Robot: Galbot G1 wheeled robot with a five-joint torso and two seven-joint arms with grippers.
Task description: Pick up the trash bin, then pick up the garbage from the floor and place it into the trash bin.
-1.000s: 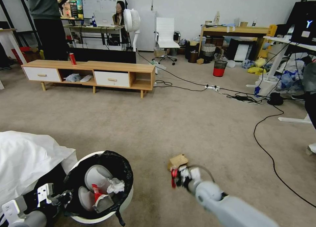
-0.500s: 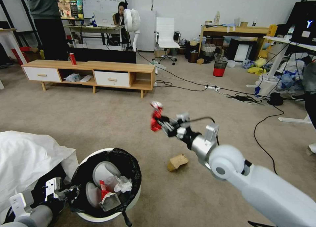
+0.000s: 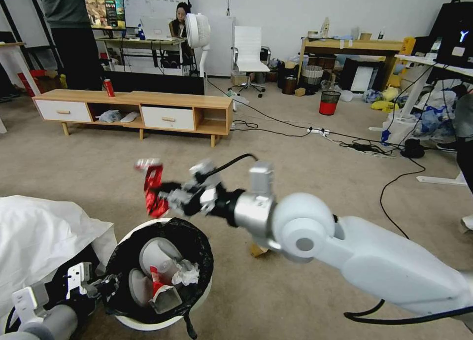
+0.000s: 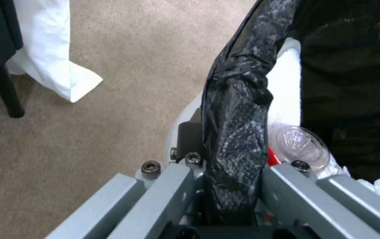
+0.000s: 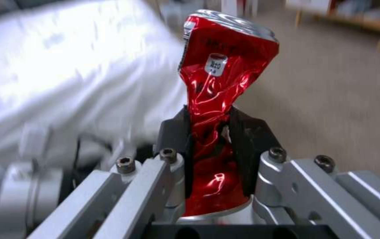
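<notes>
A: Which step was in hand?

B: Carrying garbage to the trash bin. The right end effector was clamped on the crushed red can, held in the air just above the bin's far rim.

A: And the bin?

B: Gripped at its bag-lined rim by the left end effector, low on the robot's left.

A: What would the next move need?

B: I'd judge centring the can over the opening, then letting go. A brown paper bag lay on the floor.
</notes>
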